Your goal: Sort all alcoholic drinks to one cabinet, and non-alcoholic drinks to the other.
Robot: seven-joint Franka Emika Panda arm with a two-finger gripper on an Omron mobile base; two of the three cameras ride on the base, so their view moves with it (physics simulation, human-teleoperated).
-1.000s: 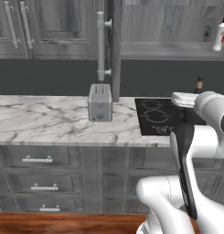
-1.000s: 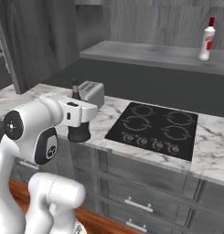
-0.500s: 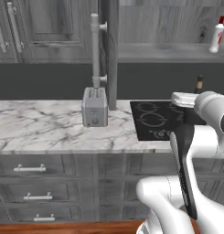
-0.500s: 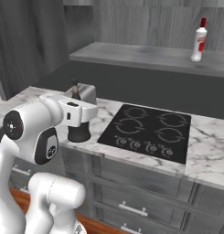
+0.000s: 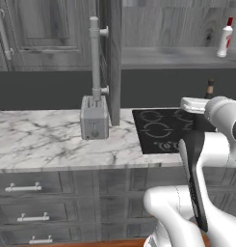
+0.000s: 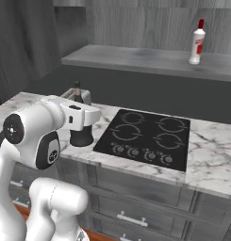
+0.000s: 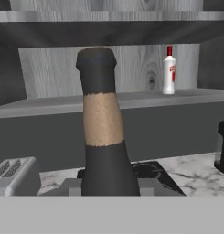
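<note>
Dark glass, one squat bottle (image 7: 104, 137) stands upright, long neck pointing straight up, over the marble counter (image 5: 42, 140) at the left edge of the black cooktop (image 6: 147, 136). The gripper (image 6: 81, 117) is clenched around it. One white bottle with a red cap (image 6: 197, 42) stands upright on the open cabinet shelf (image 6: 136, 59) well behind. One toaster (image 5: 94, 118) sits on the counter nearby.

Squat dark bottle with long thin neck (image 6: 81, 133): body mostly behind the white arm in both base views, base cut by hand view's bottom. White red-capped bottle (image 6: 197, 43) label text too small to read.
</note>
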